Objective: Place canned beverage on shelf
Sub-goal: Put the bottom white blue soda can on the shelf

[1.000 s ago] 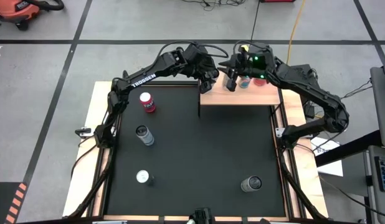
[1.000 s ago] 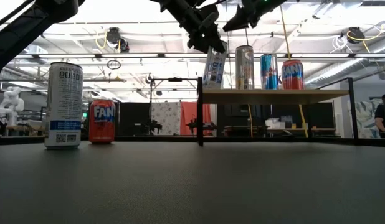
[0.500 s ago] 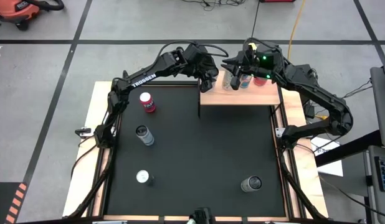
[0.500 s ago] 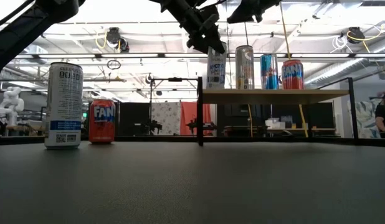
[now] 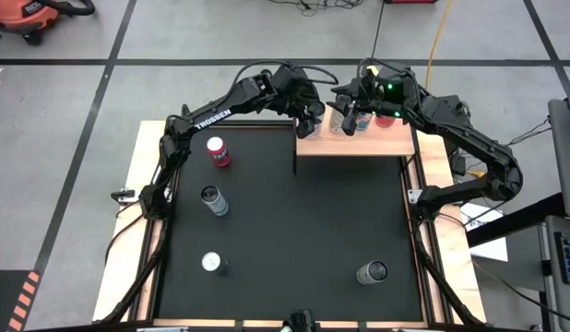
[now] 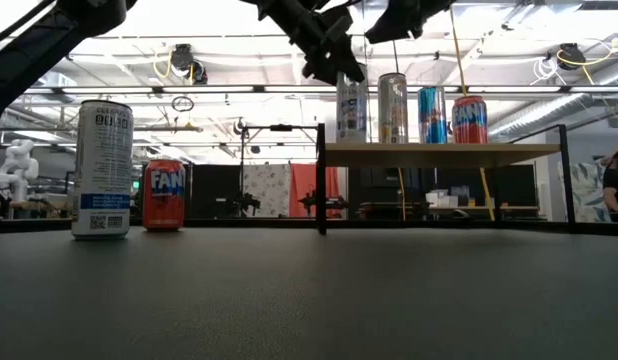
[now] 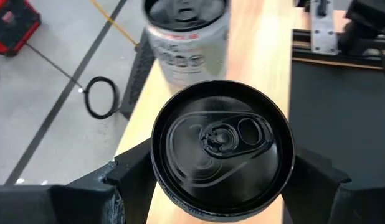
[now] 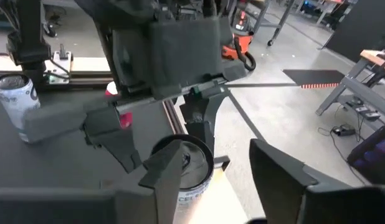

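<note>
A white and blue can (image 6: 351,108) stands upright on the left end of the light wooden shelf (image 6: 439,153), and my left gripper (image 6: 339,68) is shut on its top part. In the left wrist view the can's dark top (image 7: 220,146) fills the space between my two fingers. Next to it on the shelf stand a silver can (image 6: 393,108), a blue can (image 6: 431,113) and a red Fanta can (image 6: 469,118). My right gripper (image 5: 351,109) is open and empty above these cans; it also shows in its wrist view (image 8: 217,165). My left gripper pinches the can between its two fingers (image 7: 127,177), on opposite sides of the wall just under the rim (image 7: 156,177). The fingers come from above, slanting in from the table's left. The can is upright, and its base rests on the shelf's left end (image 6: 334,150).
On the black mat (image 5: 285,240) stand a red can (image 5: 218,152), a tall white can (image 5: 213,199), another can (image 5: 211,263) and one at the near right (image 5: 373,272). The shelf stands at the mat's far right. The mat's middle is bare.
The white and blue can, tilted and held just above the shelf's left end a second ago, has been turned upright and now stands on the shelf. My left gripper has stayed shut on it. My right gripper has gone up and back from the cans.
</note>
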`<state>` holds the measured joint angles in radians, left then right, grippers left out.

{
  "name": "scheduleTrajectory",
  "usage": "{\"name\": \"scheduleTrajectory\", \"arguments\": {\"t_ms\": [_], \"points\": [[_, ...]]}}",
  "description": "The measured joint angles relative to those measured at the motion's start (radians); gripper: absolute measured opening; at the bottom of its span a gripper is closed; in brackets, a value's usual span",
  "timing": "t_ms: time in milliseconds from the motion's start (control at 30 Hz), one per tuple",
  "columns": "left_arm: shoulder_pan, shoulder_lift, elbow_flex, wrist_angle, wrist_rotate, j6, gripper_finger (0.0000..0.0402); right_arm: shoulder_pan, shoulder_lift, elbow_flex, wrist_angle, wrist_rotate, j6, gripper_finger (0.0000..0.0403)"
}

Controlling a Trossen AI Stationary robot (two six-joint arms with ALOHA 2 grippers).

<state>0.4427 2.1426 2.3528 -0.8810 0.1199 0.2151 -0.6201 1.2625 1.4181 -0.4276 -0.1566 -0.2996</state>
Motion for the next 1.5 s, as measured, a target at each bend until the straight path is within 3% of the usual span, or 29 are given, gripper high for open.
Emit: {"name": "scheduleTrajectory", "arguments": {"t_ms": [367, 700, 900, 1267, 1500], "points": [[-0.001, -0.001, 0.000, 0.014, -0.001, 0.003, 0.0279, 0.000, 0.002, 0.000, -0.049, -0.010, -0.008, 0.0183], [-0.021, -0.001, 0.000, 0.008, -0.005, 0.029, 0.0279, -0.007, 0.012, 0.000, -0.100, -0.185, -0.049, 0.0183], [-0.026, -0.001, 0.000, 0.008, -0.005, 0.056, 0.0279, -0.008, 0.012, 0.000, -0.102, -0.185, -0.059, 0.0183], [-0.026, -0.001, 0.000, 0.012, -0.078, -0.024, 0.0279, 0.057, 0.008, 0.000, -0.069, -0.342, 0.077, 0.0183], [-0.026, -0.001, 0.000, 0.012, -0.080, -0.025, 0.0279, 0.072, -0.021, 0.000, -0.002, -0.314, 0.077, 0.0183]]}}
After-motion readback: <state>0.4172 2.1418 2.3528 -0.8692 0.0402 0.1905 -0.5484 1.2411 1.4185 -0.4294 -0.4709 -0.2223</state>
